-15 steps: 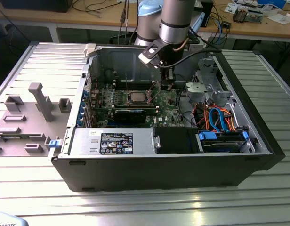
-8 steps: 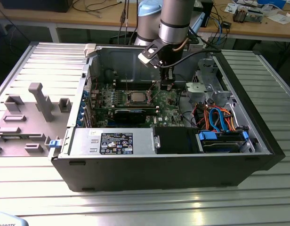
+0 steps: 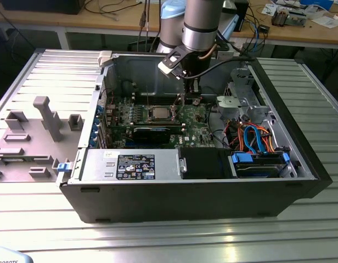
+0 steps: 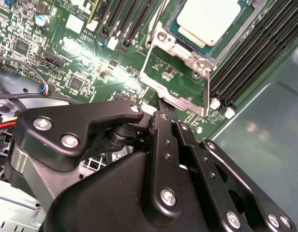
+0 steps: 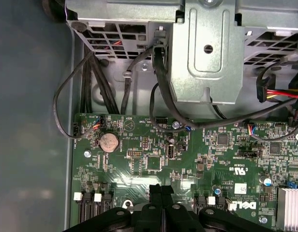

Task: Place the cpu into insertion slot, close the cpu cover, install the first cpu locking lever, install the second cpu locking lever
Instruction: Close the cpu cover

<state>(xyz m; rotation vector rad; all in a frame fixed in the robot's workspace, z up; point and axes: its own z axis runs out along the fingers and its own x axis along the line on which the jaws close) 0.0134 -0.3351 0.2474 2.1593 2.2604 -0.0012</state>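
With the claw (image 4: 158, 102) pressed together, I judged the cpu cover (image 4: 180, 48) just ahead of it thin, stiff, best taken by its rim.

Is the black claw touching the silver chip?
Apart: in the second wrist view the gripper ends outside the cpu cover, well short of the cpu.

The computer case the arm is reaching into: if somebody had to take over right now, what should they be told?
The gripper is shut, its tip at the socket's edge on the motherboard.
The cpu sits in its socket, and the cpu cover stands open beside it.
Done: cpu placed.
Left: closing the cover, then the locking levers. I cannot tell whether either is latched.
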